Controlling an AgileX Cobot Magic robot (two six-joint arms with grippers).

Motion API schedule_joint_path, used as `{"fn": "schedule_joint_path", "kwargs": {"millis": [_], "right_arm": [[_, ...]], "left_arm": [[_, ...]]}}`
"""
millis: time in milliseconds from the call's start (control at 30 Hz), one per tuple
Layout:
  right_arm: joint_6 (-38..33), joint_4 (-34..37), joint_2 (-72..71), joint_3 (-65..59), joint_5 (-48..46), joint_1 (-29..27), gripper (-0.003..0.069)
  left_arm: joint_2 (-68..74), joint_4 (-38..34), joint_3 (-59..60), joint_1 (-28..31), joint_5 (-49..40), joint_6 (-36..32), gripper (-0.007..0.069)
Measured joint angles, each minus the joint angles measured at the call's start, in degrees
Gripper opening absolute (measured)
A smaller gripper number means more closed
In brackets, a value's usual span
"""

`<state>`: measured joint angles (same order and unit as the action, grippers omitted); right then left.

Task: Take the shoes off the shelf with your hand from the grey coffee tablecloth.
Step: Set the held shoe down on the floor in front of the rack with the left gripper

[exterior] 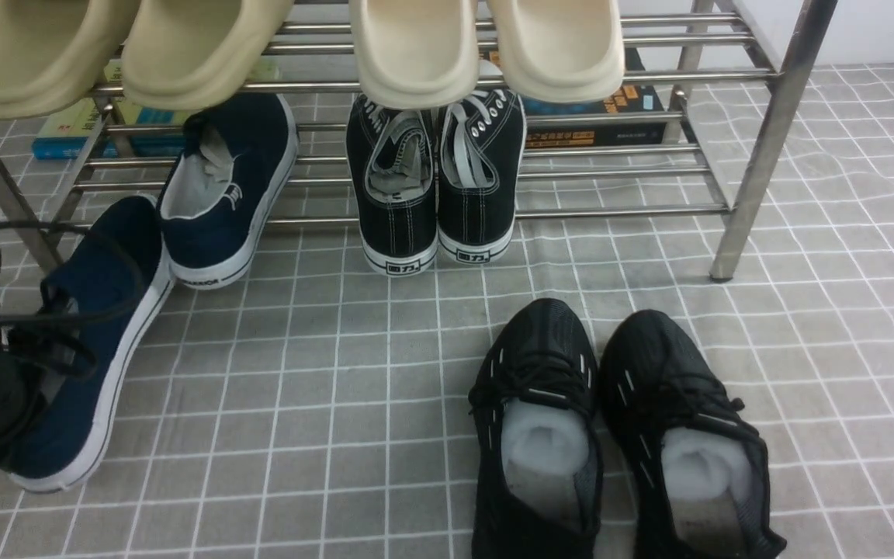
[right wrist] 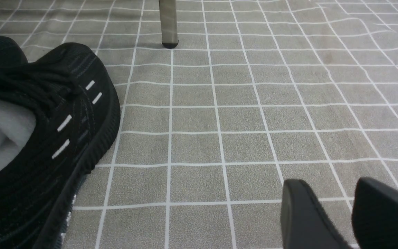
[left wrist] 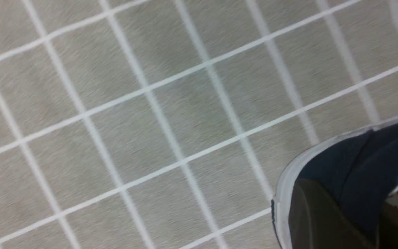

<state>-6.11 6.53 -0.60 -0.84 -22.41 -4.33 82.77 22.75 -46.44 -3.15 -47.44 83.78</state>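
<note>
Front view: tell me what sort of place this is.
Probably a staged shoe-tidying test area rather than a real hallway: a silvery steel-tube shoe rack stands on a grey cloth with a white grid, near black mesh trainers.

rack: smooth silvery metal, glossy tubes | slip-ons: matt navy cloth, smooth rubbery white soles | clogs: smooth, matt, foam-like plastic | trainers: black textured mesh | tablecloth: matt grey, finely grained, softly wrinkled | books: paper, covers slightly shiny
</note>
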Motion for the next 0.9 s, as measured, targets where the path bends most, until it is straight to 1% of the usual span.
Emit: {"fn": "schedule_joint_path", "kwargs": {"millis": [167,300,400,533,633,667,733,767,833,867,900], "right_arm": [[0.0,0.0,0.0,0.0,0.0,0.0,0.0239],[0.0,0.0,0.0,0.0,0.0,0.0,0.0239],[0.0,0.0,0.0,0.0,0.0,0.0,0.0239],[0.0,0.0,0.0,0.0,0.0,0.0,0.0239],[0.0,0.0,0.0,0.0,0.0,0.0,0.0239],[0.0,0.0,0.0,0.0,0.0,0.0,0.0239],[0.0,0.0,0.0,0.0,0.0,0.0,0.0239],[0.0,0.0,0.0,0.0,0.0,0.0,0.0239],[0.0,0.0,0.0,0.0,0.0,0.0,0.0239],[0.0,0.0,0.0,0.0,0.0,0.0,0.0239],[0.0,0.0,0.0,0.0,0.0,0.0,0.0239]], "left_arm": [[-0.06,-0.81,3.45,0.0,-1.76,-0.44,0.006],[-0.06,-0.77,3.52,0.0,-1.62,-1.33,0.006],[-0.06,-0.64,3.52,0.0,-1.68,-4.39,0.0062],[-0.06,-0.57,3.52,0.0,-2.12,-6.49,0.0078],[-0.11,-0.35,3.52,0.0,-2.3,-11.6,0.0143],[-0.12,-0.22,3.52,0.0,-2.53,-13.55,0.0176],[-0.24,-0.17,3.26,0.0,-3.89,-17.15,0.0253],[-0.24,-0.17,2.61,0.0,-5.3,-18.91,0.0314],[-0.24,-0.17,1.23,0.0,-6.92,-20.51,0.0373],[-0.24,-0.3,-0.93,0.0,-8.42,-21.78,0.0426],[-0.24,-0.6,-2.84,0.0,-9.22,-22.45,0.0454]]}}
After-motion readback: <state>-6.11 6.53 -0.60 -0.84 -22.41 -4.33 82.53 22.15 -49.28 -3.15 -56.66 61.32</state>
